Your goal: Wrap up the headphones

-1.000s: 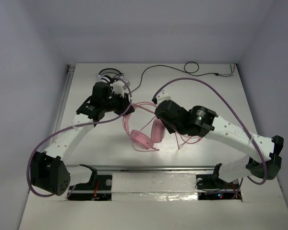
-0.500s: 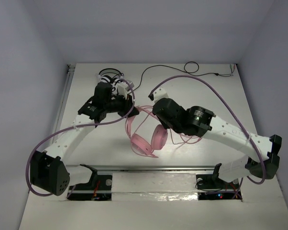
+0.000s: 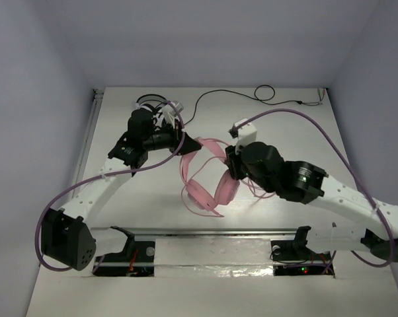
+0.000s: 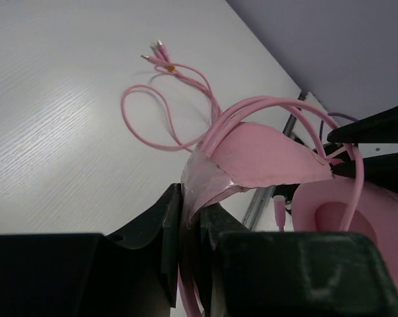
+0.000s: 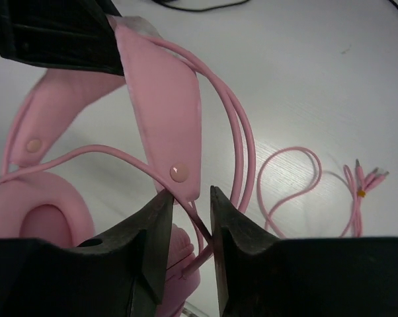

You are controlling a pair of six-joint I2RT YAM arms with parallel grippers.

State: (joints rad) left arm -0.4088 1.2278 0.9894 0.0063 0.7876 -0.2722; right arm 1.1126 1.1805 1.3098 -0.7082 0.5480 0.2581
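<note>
Left gripper [image 4: 191, 198] is clamped on the headband [image 4: 258, 155]; we see its fingers pressed against both faces. Right gripper [image 5: 189, 201] stands parted: a strand of cable [image 5: 245, 142] runs through the gap and the headband's lower edge sits at its mouth, neither pinched. We find the headphones [image 3: 202, 191] mid-table [image 3: 291, 139] between both arms, earcups toward the near edge. Loose cable loops lie on the table right of them.
</note>
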